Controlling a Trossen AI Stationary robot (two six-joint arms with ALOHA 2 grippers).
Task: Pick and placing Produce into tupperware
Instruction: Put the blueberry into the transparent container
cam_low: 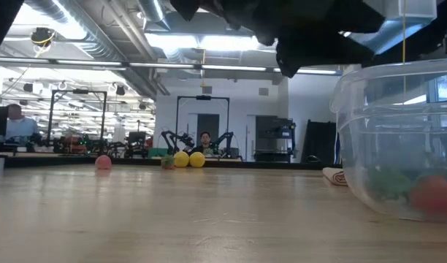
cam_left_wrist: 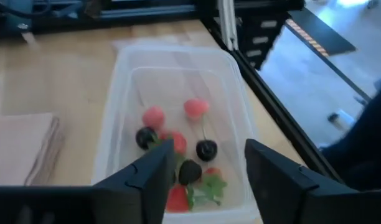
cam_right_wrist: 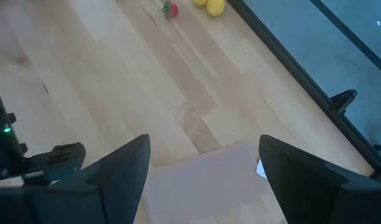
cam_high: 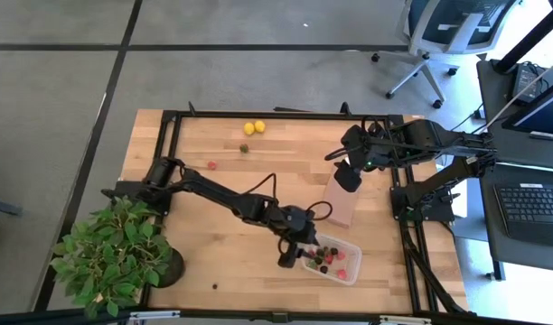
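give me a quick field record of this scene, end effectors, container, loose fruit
left end effector: open, over the clear tupperware, holding nothing
right end effector: open, empty, over the folded pink cloth
tupperware: near right part of the table, holds red and dark fruit pieces
two yellow lemon-like pieces: far side, outside the container
loose red piece: on table, left of centre
potted plant: near left corner

Clear tupperware (cam_left_wrist: 116,106) holds red and black produce (cam_left_wrist: 178,155) — two yellow lemons (cam_high: 254,127) apart.
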